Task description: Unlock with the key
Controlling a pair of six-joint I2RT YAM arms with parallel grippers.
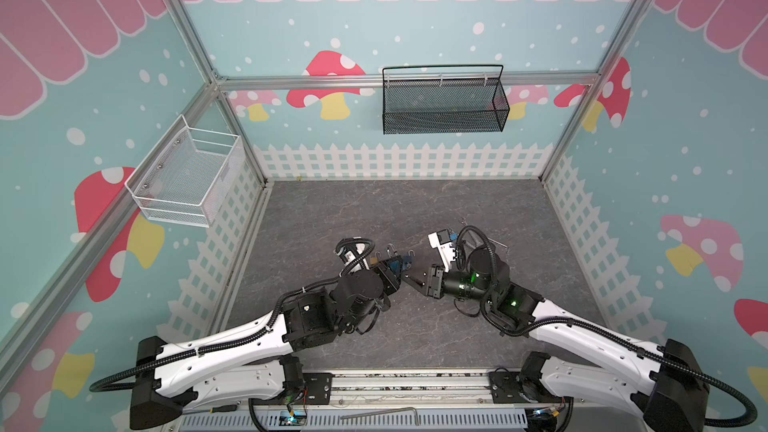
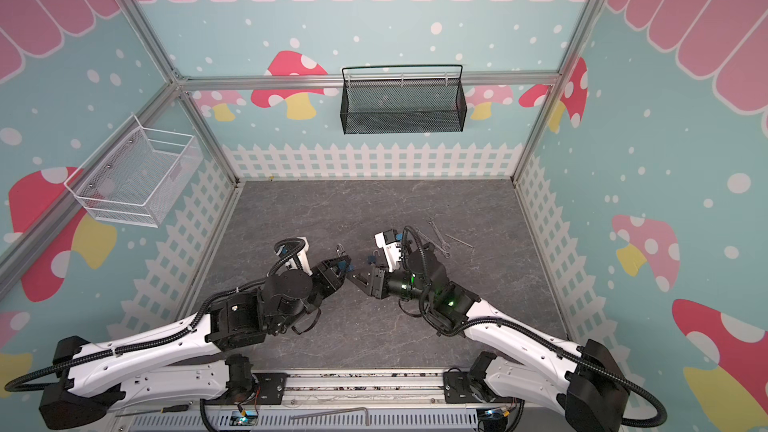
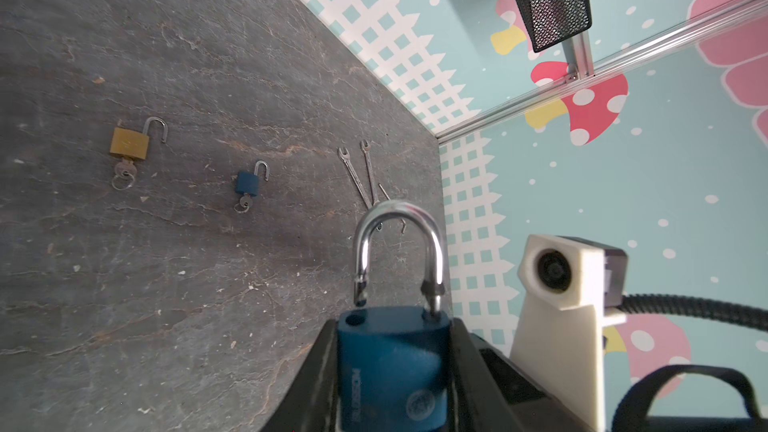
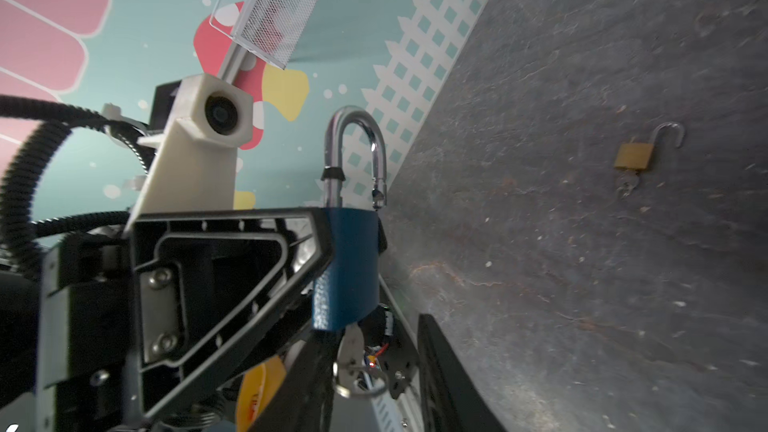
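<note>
Left gripper [image 3: 392,347] around padlock [image 3: 392,371] (shackle [image 3: 399,216] outward)

A blue padlock [image 2: 342,263] is held in the left gripper [image 2: 341,268] over the middle of the grey table [image 2: 374,209], its shackle [image 2: 340,249] pointed toward the back wall. The right gripper [image 2: 354,277] is set just beside it, tips toward it; its jaws are partly open. A small padlock [image 2: 369,259] is seen on the table behind that gripper, with wrenches [image 2: 440,238] farther right. A black basket [image 2: 401,105] and a white basket [image 2: 137,178] are hung on the walls.
</note>
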